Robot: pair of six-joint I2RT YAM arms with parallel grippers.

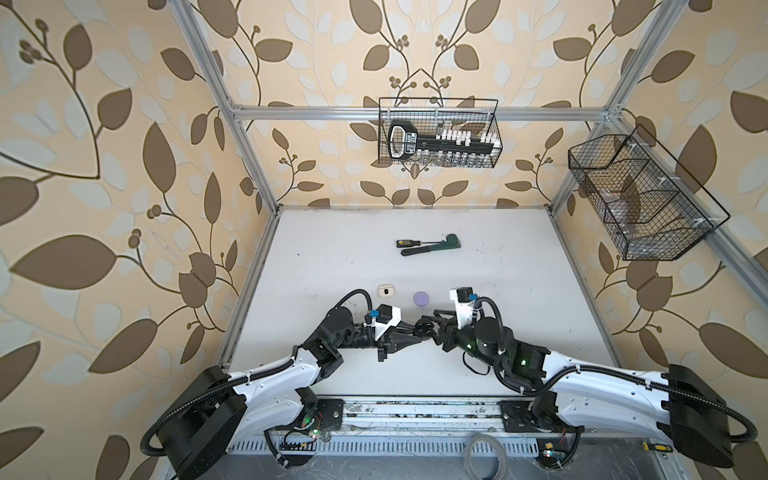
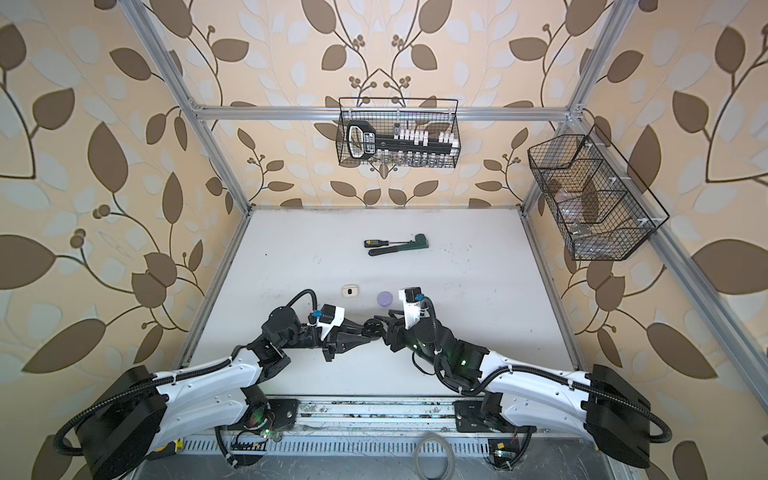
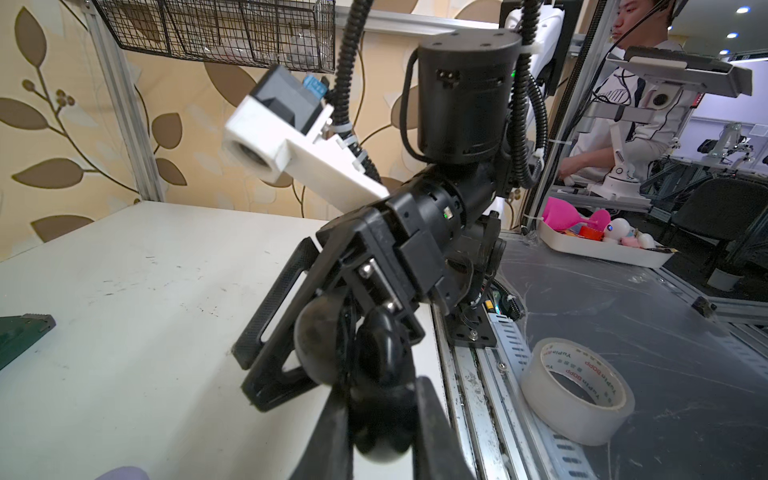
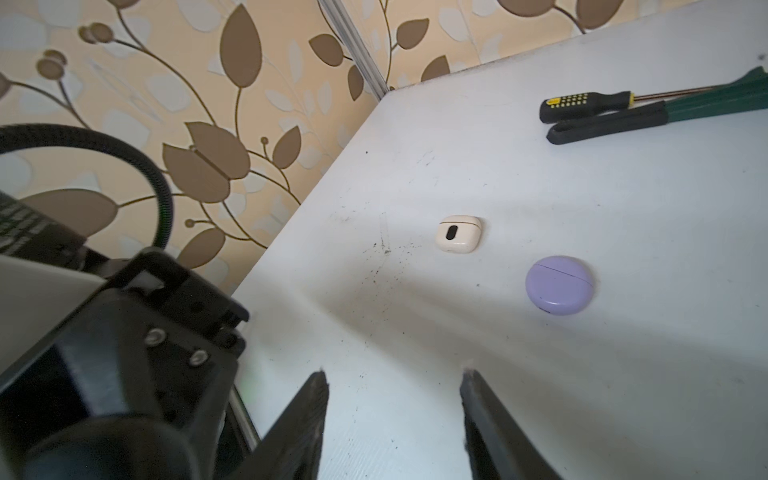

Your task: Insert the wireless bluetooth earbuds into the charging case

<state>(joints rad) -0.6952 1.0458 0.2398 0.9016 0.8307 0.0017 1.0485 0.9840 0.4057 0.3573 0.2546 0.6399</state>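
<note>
My left gripper (image 3: 380,390) is shut on a round black charging case (image 3: 382,415), held well above the table near its front middle; in both top views the case (image 1: 424,327) (image 2: 371,328) sits at the tip of the left gripper (image 1: 422,337). My right gripper (image 4: 395,374) (image 1: 434,320) stands open just beside that case, with only bare table between its fingers (image 3: 270,320). A closed white charging case (image 4: 458,234) (image 1: 385,291) and a closed lavender charging case (image 4: 559,284) (image 1: 421,298) lie behind the grippers. No earbuds are in view.
A black-and-yellow screwdriver (image 1: 409,242) and a green wrench (image 1: 436,246) lie mid-table further back. Wire baskets hang on the back wall (image 1: 438,133) and the right wall (image 1: 640,195). A tape roll (image 3: 577,390) lies beyond the table's front rail (image 3: 469,399).
</note>
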